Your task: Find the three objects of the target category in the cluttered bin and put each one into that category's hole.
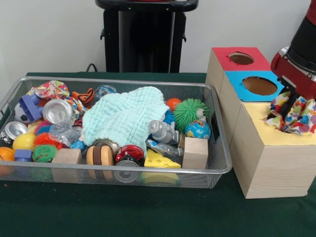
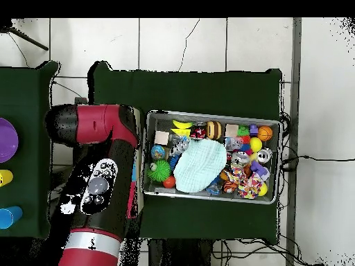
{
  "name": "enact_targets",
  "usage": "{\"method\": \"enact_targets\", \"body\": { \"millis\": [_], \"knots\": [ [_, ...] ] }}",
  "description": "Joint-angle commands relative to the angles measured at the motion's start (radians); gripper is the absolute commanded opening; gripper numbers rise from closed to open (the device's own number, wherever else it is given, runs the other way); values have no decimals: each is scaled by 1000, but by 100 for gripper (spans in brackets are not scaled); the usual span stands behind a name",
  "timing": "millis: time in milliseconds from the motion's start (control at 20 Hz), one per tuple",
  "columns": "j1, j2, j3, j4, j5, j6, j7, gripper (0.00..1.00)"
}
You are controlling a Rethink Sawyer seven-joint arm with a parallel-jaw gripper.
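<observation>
Front view shows the gripper [image 1: 291, 109] closed on a multicoloured patterned cloth [image 1: 295, 114], held over the yellow-topped wooden box [image 1: 269, 158] at the picture's right edge. Behind it sit the blue-topped box [image 1: 236, 81] and the red-topped box [image 1: 222, 53], both holes uncovered. Beside the boxes, the wire mesh bin [image 1: 217, 168] is crowded, a pale mint cloth [image 1: 126, 116] spread over its middle, another patterned cloth [image 1: 49, 90] at its far corner.

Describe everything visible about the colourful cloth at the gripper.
The cloth is a crumpled fabric piece, white with red, blue, yellow and green dots. It hangs bunched around the gripper over the yellow-topped box, at the spot where that box's hole would be; the hole itself is hidden. Its lower folds touch the yellow top. The arm hides it in the overhead view.
</observation>
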Motion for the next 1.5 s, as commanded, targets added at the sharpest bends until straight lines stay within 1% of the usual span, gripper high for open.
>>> {"method": "enact_targets", "body": {
  "millis": [50,150,300,400,550,750,1000,1250,1350,1500],
  "knots": [
    [-23,310,143,-54,-46,-428,83,0],
    [-27,307,151,-63,-57,-414,54,0],
    [-26,296,155,-74,-55,-358,52,0],
    [-31,284,169,-77,-42,-314,42,0],
    [-43,281,197,-82,-29,-295,16,0],
    [-29,305,163,-140,-43,-248,41,0],
    [-43,310,171,-181,-28,-189,21,0],
    [-48,332,162,-241,-7,-131,41,0],
    [-50,333,159,-237,-11,-135,45,0],
    [-60,314,163,-183,-23,-185,34,0]
  ]
}}
